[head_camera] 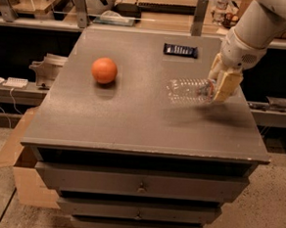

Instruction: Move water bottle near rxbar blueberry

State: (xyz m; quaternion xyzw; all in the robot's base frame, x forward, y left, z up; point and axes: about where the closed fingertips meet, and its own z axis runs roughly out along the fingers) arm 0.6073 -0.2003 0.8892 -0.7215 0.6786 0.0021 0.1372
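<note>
view: camera view, the only one
gripper: the gripper [218, 86] hangs over the right side of the bench [132, 130], arm coming in from top right
fingers: the fingers [228, 85] pinch the bottle at its neck end
bottle: the bottle [188, 88] lies sideways with its base pointing left; its shadow falls apart from it, so it looks held clear of the top
snack bar: the snack bar [180, 50] lies flat near the back edge, beyond the bottle and not touching it
done: grasp made, bottle up and on the bar's side of the bench
left: close the gap toward the back edge, set down just beside the bar, release
other item: the orange [104, 70] sits well left, out of the path
surface: flat dark grey top, matte, with drawers [138, 186] below
room: shelf [139, 27] of clutter behind, cardboard box [17, 156] on the floor at left
</note>
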